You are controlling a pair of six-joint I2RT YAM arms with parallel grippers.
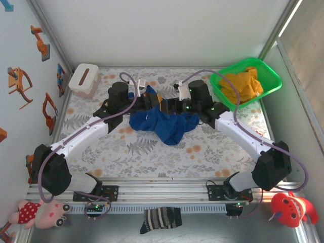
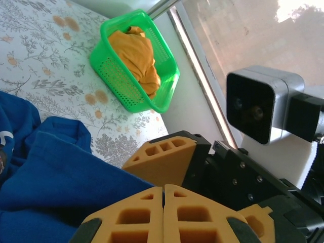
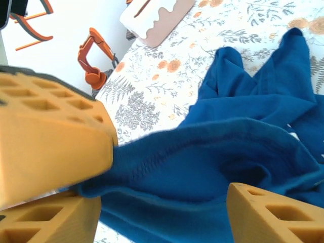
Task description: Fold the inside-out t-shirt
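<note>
The overhead camera looked down from high behind the near edge, taking in the whole table (image 1: 152, 152). The left wrist camera sat close over the blue t-shirt (image 2: 55, 172) and faced right, toward the green basket (image 2: 114, 76). The right wrist camera, equally close, faced left, toward the white box (image 3: 162, 23). All three views shared the t-shirt and the table's floral top.

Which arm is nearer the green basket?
Right. The right arm has its wrist just left of the basket. The left arm is farther left, across the shirt, with its wrist near the white box.
</note>
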